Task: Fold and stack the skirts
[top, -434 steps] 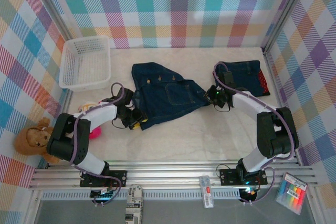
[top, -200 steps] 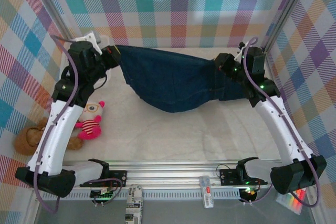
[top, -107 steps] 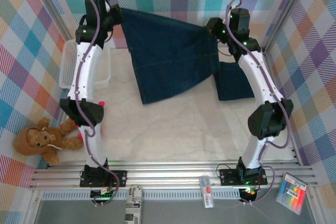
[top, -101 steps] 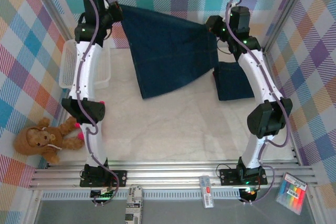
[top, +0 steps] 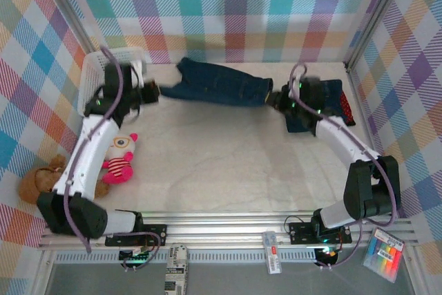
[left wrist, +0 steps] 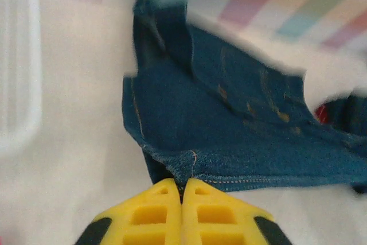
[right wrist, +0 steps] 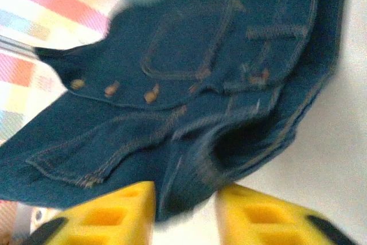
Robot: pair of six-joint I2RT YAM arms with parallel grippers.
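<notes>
While denim skirt [top: 217, 86] lies between them, left claw [left wrist: 182, 186] pinching its hem, right claw [right wrist: 186, 189] parted around it

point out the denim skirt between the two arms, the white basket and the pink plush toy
denim skirt [top: 217, 89], top view, middle of the cloth.
white basket [top: 91, 74], top view, its left wall.
pink plush toy [top: 115, 168], top view, its striped body.
</notes>
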